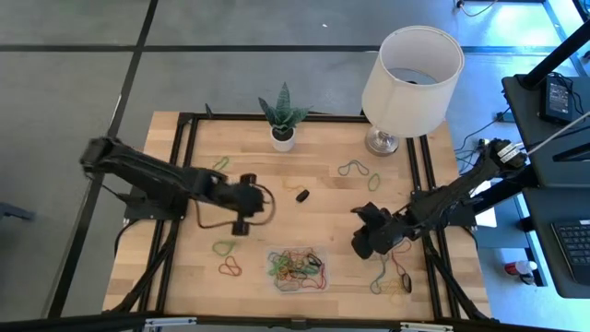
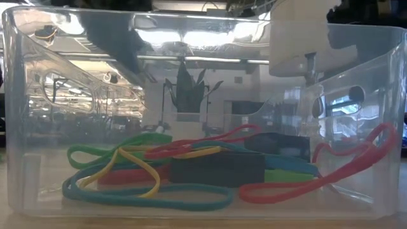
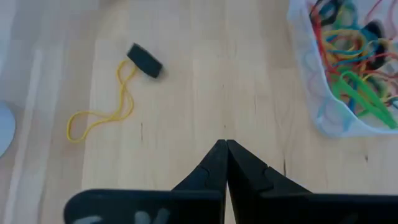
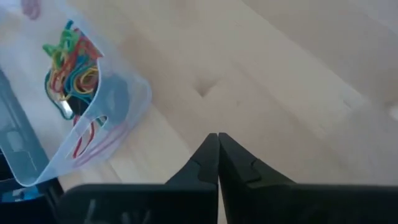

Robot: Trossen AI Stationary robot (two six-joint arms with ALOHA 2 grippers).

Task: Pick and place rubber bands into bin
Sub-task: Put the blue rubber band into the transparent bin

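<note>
The clear bin point(image 1: 297, 251) stands near the table's front edge, with a tangle of coloured rubber bands point(image 1: 295, 267) lying on its floor point(image 2: 159, 172). Loose rubber bands lie left of the bin point(image 1: 229, 267), at the far middle point(image 1: 353, 169) and at the near right point(image 1: 392, 281). A yellow band point(image 3: 102, 112) lies beside a black chunk point(image 3: 144, 61). My left gripper point(image 3: 225, 144) is shut and holds nothing; it hangs over bare wood left of centre point(image 1: 261, 200). My right gripper point(image 4: 217, 137) is also shut and holds nothing, over the wood just right of the bin point(image 1: 361, 242).
A white-shaded lamp point(image 1: 410, 78) and a small potted plant point(image 1: 283, 136) stand at the table's far edge. The black chunk point(image 1: 301, 195) lies mid-table. Black frame rails point(image 1: 189, 175) run along the left and right sides. Bare wood lies between the two grippers.
</note>
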